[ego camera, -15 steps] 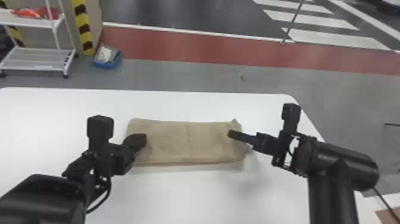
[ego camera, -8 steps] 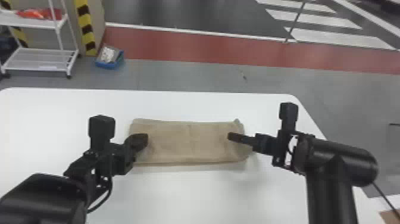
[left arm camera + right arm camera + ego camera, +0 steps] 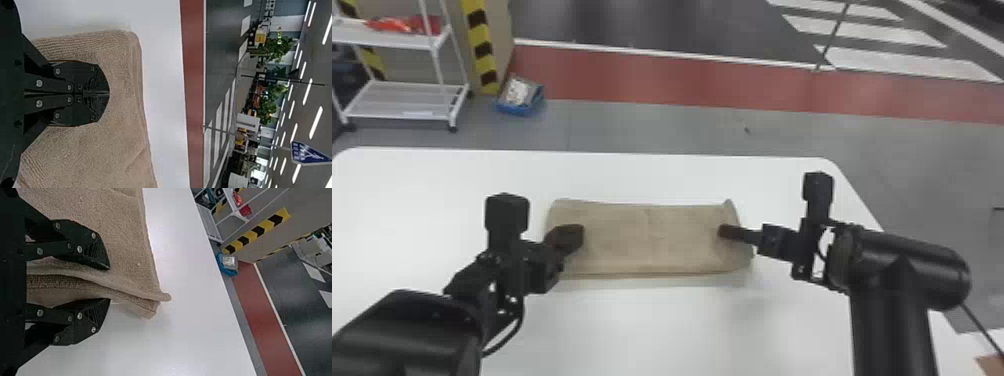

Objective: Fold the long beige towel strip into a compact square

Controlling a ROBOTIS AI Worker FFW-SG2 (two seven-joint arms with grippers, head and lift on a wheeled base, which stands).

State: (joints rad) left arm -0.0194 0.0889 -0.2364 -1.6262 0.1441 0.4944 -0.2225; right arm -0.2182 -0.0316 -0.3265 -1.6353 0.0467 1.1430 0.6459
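A white table (image 3: 657,330) carries the long beige towel strip (image 3: 652,240), which lies flat across its middle between the robot's two grippers, its length running from left to right. The left arm (image 3: 407,335) and the right arm (image 3: 897,310) enter the head view from below, both cut off by the bottom edge, as is the near part of the table.

At the towel's left end, the left gripper (image 3: 579,235) lies over the cloth; in the left wrist view, the fingers of the left gripper (image 3: 109,94) are pressed together, side by side, with terry fabric around their tips. At the opposite end, the right gripper (image 3: 723,231) reaches over the towel's edge. The right wrist view shows the fingers of the right gripper (image 3: 109,284) spread, with layered folds (image 3: 94,286) of towel in the space between them and a small corner (image 3: 166,297) jutting beyond the tips.

The left gripper hides a patch of the towel's left end, and both wrist views crop the cloth. How firmly the left fingertips meet the fabric is hard to make out, and the number of layers cannot be told.
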